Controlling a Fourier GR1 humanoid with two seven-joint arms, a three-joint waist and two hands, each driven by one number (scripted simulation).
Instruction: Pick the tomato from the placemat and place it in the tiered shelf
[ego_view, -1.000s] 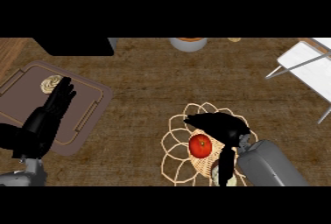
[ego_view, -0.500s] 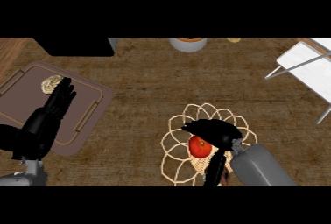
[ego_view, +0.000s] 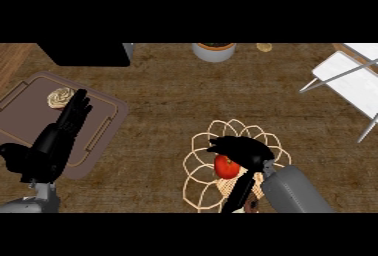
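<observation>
Right hand (ego_view: 244, 150): comes up from the lower edge on its grey forearm, fingers curled over the top and far side of the tomato, thumb hanging down on the near side, so the fruit sits inside the curl.
Tomato (ego_view: 226, 166): red, just under the right hand's palm, its left side showing past the fingers; it lies on the placemat, whether lifted off it or not I cannot tell.
Placemat (ego_view: 201, 162): pale woven loops like a flower, spreading out to the left of and beyond the right hand; the forearm covers its near right part.
Left hand (ego_view: 68, 122): well to the left of the right hand, fingers straight and held together, pointing away, holding nothing.
Tray (ego_view: 103, 131): brown, with a raised rim, lying under the left hand and running past it on both sides.
Pale round item (ego_view: 59, 97): on the tray, just left of the left hand's fingertips; too small to name.
Tiered shelf (ego_view: 345, 80): white boards on grey legs, far off beyond and to the right of the right hand.
Pot (ego_view: 214, 51): grey, with dark filling, far beyond the right hand at the top edge.
Black box (ego_view: 85, 54): far beyond the left hand, at the top edge.
</observation>
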